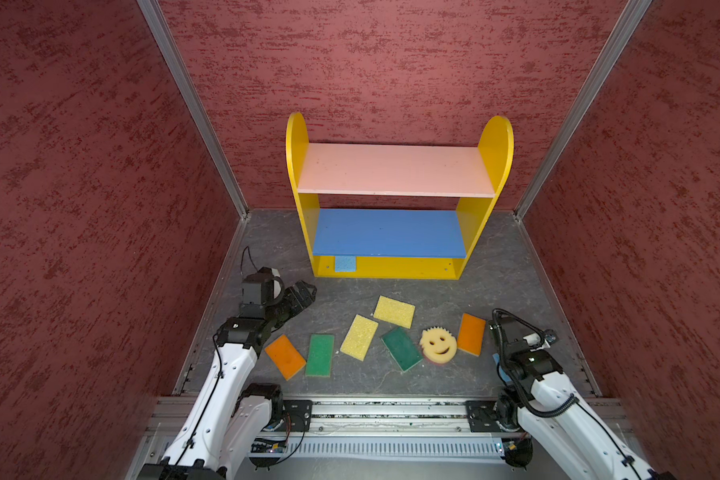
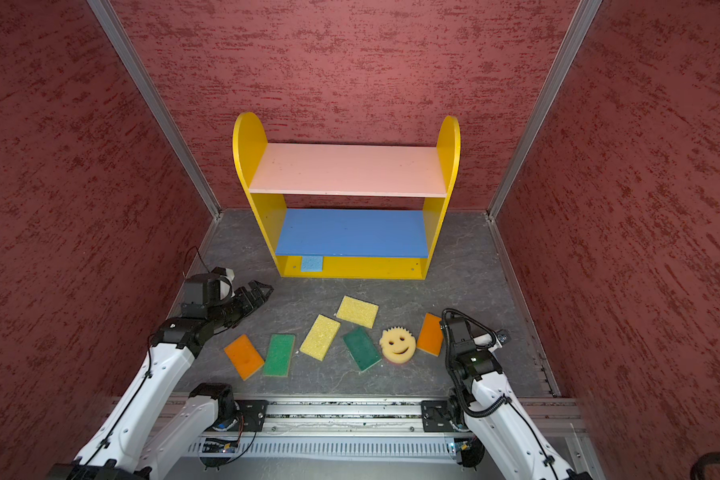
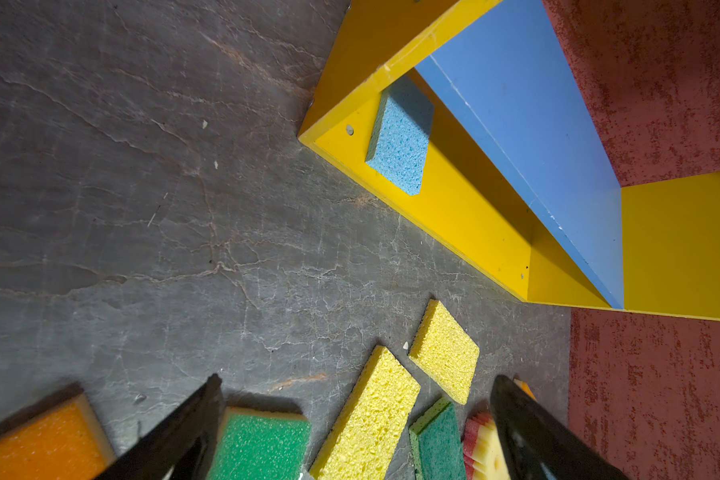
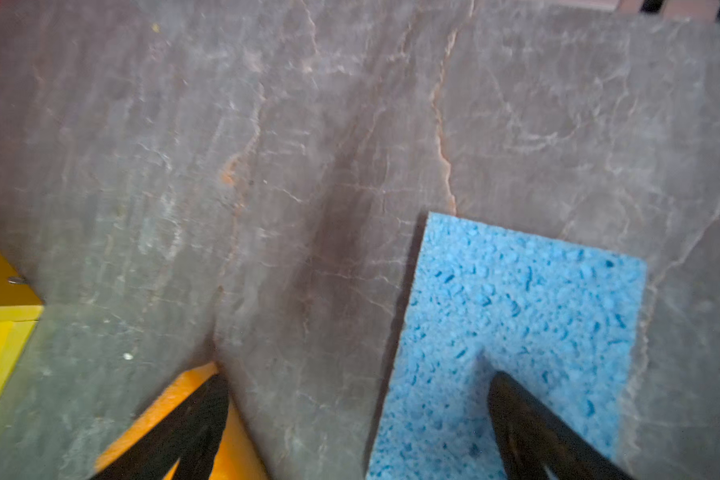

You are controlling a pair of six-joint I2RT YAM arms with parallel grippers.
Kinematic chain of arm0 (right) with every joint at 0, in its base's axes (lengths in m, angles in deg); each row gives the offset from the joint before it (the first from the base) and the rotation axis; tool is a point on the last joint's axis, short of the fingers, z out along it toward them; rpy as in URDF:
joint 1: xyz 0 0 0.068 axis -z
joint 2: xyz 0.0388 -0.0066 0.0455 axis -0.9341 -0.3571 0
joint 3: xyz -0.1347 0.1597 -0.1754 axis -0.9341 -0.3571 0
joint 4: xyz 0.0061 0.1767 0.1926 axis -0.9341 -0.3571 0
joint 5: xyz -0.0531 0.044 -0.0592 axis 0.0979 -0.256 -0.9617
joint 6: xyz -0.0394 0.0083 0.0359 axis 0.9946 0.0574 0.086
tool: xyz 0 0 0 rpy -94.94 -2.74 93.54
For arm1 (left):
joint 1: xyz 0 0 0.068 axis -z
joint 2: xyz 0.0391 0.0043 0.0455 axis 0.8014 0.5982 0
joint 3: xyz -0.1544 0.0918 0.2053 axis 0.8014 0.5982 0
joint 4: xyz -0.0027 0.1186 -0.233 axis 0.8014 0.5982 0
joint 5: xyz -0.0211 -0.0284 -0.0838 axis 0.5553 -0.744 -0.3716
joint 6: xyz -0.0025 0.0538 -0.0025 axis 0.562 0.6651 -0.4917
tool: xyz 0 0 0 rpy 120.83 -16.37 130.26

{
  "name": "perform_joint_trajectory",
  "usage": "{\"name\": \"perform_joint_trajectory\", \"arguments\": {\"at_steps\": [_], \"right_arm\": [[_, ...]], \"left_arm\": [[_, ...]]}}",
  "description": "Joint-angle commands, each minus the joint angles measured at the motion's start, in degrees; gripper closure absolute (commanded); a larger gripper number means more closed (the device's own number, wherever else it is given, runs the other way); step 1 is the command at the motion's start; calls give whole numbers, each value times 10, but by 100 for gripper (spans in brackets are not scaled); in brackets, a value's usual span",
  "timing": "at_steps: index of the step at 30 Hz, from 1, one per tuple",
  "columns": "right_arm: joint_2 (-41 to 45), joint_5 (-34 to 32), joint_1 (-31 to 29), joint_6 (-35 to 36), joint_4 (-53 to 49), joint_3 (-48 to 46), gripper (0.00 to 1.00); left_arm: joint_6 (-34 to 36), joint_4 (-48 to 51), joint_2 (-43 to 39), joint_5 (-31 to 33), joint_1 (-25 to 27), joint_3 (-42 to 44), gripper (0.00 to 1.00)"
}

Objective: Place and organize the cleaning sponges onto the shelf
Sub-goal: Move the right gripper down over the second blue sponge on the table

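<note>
Surface: grey stone-look tabletop (image 1: 495, 266), closed in by red textured walls (image 1: 80, 187).
Shelf: the shelf (image 1: 391, 170) (image 2: 350, 170) stands upright at the back against the far wall; its pink top board and blue middle board are bare.
On the shelf: one blue sponge (image 1: 345, 263) (image 3: 400, 137) lies flat on the yellow base, near the left end.
Loose row: in front of the shelf, left to right, lie an orange sponge (image 1: 285, 356), a green sponge (image 1: 320, 355), two yellow sponges (image 1: 359, 337) (image 1: 394, 311), a dark green sponge (image 1: 402, 348), the smiley sponge (image 1: 438, 343) just beside it, and a second orange sponge (image 1: 472, 333).
Under the right arm: a second blue sponge (image 4: 516, 332) lies flat on the table.
Left gripper: the left gripper (image 1: 306, 291) (image 3: 356, 379) has its jaws wide apart and empty, hovering near the shelf's left front corner.
Right gripper: the right gripper (image 4: 358, 377) is hidden in both top views. In the wrist view its fingers are spread with bare table between them, one over the second blue sponge and one over the second orange sponge. I cannot tell whether they touch.
</note>
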Motion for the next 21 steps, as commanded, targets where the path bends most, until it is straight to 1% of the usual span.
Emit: {"name": "perform_joint_trajectory", "arguments": {"at_steps": [1,3,6,8,10,12,15,21], "right_arm": [[-22,56,9,3,75,-7,1],[-50,79,10,7,127,-16,2],[-106,118,11,16,233,-30,6],[-160,135,11,37,288,-19,9],[-225,152,11,75,319,19,10],[-279,170,11,108,336,61,10],[-337,189,11,151,353,114,10],[-370,214,11,223,345,175,15]], "left_arm": [[10,-16,0,-7,-4,4,1],[10,-16,4,-11,-3,1,1],[11,-15,6,-9,-2,0,0],[11,-15,9,-9,-2,0,0],[10,-13,8,-14,-2,-2,1],[10,-10,7,-9,-3,-3,1],[5,-11,7,-8,-5,-1,0],[-1,-14,4,-9,-7,4,1]]}}
